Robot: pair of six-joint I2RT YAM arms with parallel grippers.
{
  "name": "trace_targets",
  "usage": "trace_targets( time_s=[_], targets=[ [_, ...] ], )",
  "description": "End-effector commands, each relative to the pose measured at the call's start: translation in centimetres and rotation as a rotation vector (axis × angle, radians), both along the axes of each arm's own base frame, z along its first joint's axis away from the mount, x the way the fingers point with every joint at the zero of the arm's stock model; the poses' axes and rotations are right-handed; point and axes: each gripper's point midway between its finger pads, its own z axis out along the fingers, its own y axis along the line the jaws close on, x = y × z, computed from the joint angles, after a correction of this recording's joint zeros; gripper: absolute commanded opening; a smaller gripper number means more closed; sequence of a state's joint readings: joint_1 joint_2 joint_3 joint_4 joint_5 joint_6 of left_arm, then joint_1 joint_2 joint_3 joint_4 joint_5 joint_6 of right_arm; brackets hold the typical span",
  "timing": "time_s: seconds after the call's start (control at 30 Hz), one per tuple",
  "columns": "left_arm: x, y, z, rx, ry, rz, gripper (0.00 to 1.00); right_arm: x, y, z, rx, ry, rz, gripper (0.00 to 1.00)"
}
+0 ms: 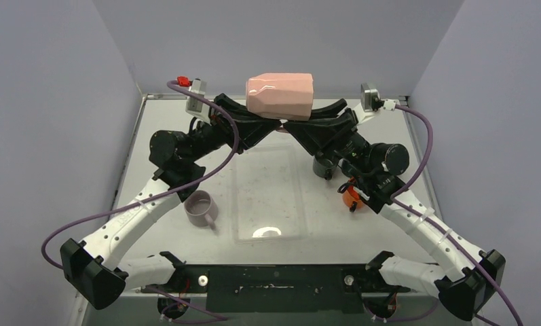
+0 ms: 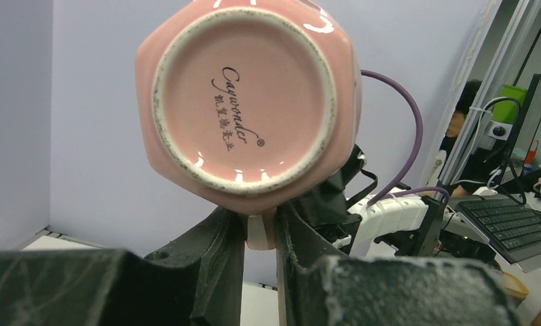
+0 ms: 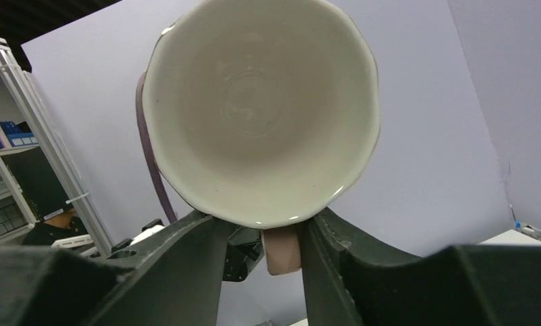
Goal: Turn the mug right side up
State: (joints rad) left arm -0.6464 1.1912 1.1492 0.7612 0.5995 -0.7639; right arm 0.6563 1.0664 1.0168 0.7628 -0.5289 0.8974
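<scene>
Lavender walls enclose a counter [image 1: 267, 193]; well above it a pink mug [image 1: 280, 95] hangs on its side. Its handle [image 2: 260, 232] is pinched by the left fingers [image 2: 216, 272], while the right fingers [image 3: 186, 265] straddle that handle, part-narrowed with a gap. The right should clamp firmly before the left releases, then roll the mouth upward.

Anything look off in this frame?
Only the pink mug: it hangs sideways in mid-air, handle down, pinched by the left gripper while the right gripper straddles the same handle. No chips or spills visible.
</scene>
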Motion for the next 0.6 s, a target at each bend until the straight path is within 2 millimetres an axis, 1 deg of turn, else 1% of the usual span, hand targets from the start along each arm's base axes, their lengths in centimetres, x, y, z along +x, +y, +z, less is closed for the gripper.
trace_targets(
  time_s=[0.0,0.17,0.27,0.3,0.37,0.47,0.53,0.57],
  targets=[
    [-4.2,2.6,5.2,-0.140,-0.162,-0.022,0.00,-0.6,-0.2,2.3,0.036,-0.067,0.007,0.32],
    [-4.3,2.6,4.9,-0.137,-0.162,-0.025,0.00,-0.4,-0.4,2.8,0.047,-0.067,-0.012,0.06],
    [-4.3,2.6,4.7,-0.133,-0.163,-0.028,0.00,0.1,-0.7,2.9,0.060,-0.060,-0.046,0.05],
    [-4.2,2.5,4.6,-0.130,-0.160,-0.026,0.03,0.1,-1.0,3.0,0.064,-0.062,-0.061,0.05],
    [-4.0,2.5,4.4,-0.123,-0.150,-0.013,0.15,0.4,-1.3,3.0,0.067,-0.061,-0.091,0.05],
    [-3.3,2.6,3.7,-0.105,-0.129,0.034,0.38,1.1,-1.8,2.8,0.059,-0.048,-0.148,0.05],
    [-2.4,2.6,2.8,-0.070,-0.107,0.082,0.54,1.8,-2.3,2.4,0.042,-0.027,-0.209,0.05],
    [-1.9,2.6,2.2,-0.048,-0.103,0.111,0.59,2.2,-2.6,2.1,0.027,-0.011,-0.241,0.05]
  ],
)
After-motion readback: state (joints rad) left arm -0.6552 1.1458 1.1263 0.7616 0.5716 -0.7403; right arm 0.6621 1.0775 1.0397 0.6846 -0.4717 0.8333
